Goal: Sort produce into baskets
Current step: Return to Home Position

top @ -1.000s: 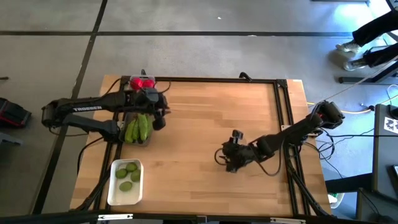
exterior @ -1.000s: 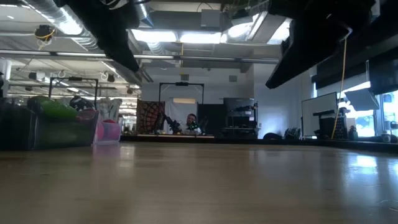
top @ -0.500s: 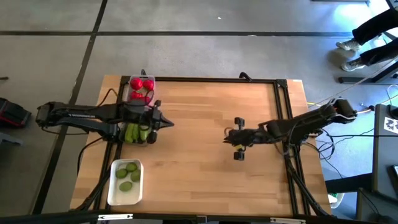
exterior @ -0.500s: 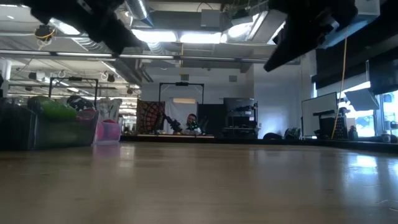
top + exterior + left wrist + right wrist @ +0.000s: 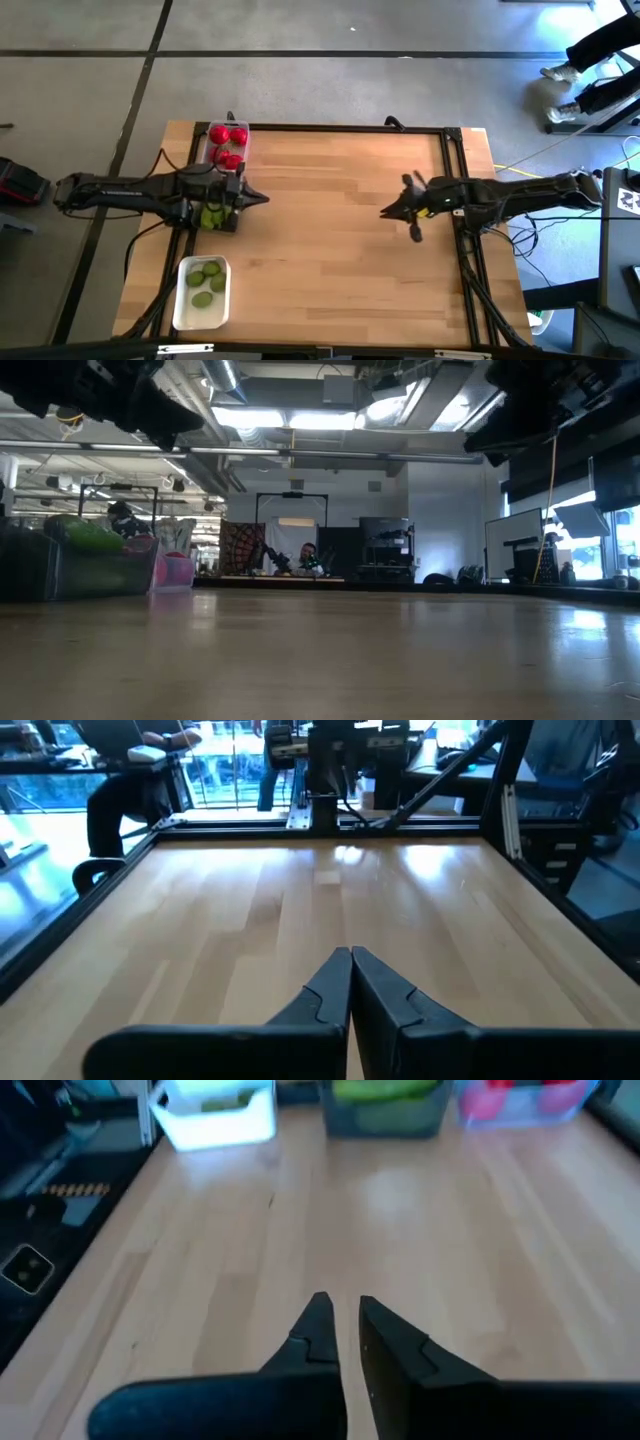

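1. Sorting looks complete: tomatoes (image 5: 228,146) sit in the far clear bin (image 5: 246,152), cucumbers (image 5: 211,216) in the middle one and limes (image 5: 205,284) in the near white bin (image 5: 180,302), along the tabletop's (image 5: 320,275) left edge.
2. Your left gripper (image 5: 264,198), jaws closed and empty, has drawn back over the cucumbers.
3. Your right gripper (image 5: 384,212), jaws barely parted, has retreated rightward; both look homeward bound.

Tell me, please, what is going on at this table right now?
The sorting looks finished: tomatoes lie in one clear bin, cucumbers in the second clear bin, limes in the white bin. The left gripper hovers shut by the cucumbers; the right gripper hovers slightly open over bare table. Neither holds anything.
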`<state>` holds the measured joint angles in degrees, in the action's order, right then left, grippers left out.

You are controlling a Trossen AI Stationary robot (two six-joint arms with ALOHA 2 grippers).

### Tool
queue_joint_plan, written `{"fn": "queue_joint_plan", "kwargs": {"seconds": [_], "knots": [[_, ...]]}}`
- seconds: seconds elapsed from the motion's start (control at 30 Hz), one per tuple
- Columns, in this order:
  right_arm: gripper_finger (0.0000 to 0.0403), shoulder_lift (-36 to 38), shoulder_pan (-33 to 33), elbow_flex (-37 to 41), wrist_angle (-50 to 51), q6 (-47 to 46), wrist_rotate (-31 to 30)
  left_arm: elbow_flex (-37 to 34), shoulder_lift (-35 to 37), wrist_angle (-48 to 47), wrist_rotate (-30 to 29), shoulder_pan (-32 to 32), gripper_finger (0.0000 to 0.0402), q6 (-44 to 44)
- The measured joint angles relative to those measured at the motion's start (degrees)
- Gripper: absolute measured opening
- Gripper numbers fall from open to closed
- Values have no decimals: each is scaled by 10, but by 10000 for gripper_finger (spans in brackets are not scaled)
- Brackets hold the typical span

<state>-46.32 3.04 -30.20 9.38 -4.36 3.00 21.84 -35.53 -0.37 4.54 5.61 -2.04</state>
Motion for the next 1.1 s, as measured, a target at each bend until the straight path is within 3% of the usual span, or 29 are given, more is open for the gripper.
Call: {"fn": "queue_joint_plan", "kwargs": {"seconds": [0.3,0.63,0.87,1.1], "knots": [[21,192,-5,112,-67,0,1,-43,50,18,0,0,2,5],[21,390,-5,207,-63,-12,-9,-93,140,31,4,0,3,20],[21,463,-5,247,-63,-16,-23,-103,209,12,6,0,2,18],[21,462,-5,274,-68,-30,-68,-103,258,-19,9,0,2,17]]}}
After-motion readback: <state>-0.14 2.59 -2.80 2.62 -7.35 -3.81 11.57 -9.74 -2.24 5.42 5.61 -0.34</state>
